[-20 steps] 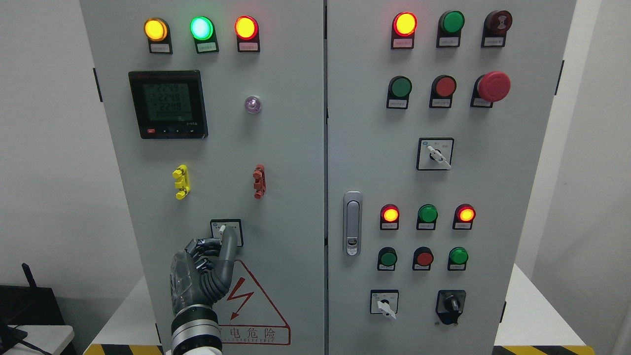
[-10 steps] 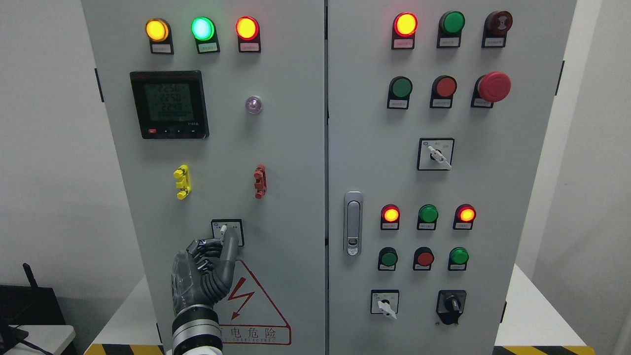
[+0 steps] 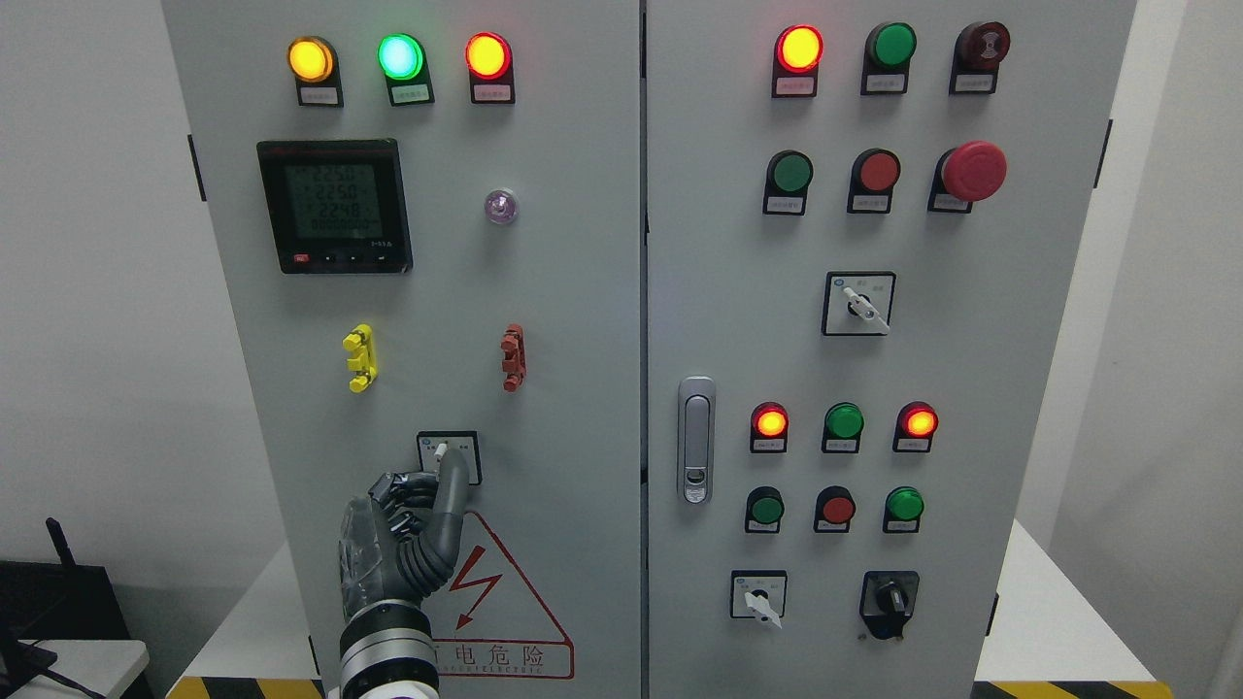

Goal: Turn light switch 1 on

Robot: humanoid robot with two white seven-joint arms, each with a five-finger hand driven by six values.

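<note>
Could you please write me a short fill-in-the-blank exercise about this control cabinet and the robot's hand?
1. The left hand reaches up to the rotary switch on the ____ door of the cabinet.
2. The lamp between the yellow lamp and the red lamp glows ____.
3. The warning triangle beside the hand shows a red ____ bolt.
4. The emergency stop button is coloured ____.

Missing words: left; green; lightning; red
</note>
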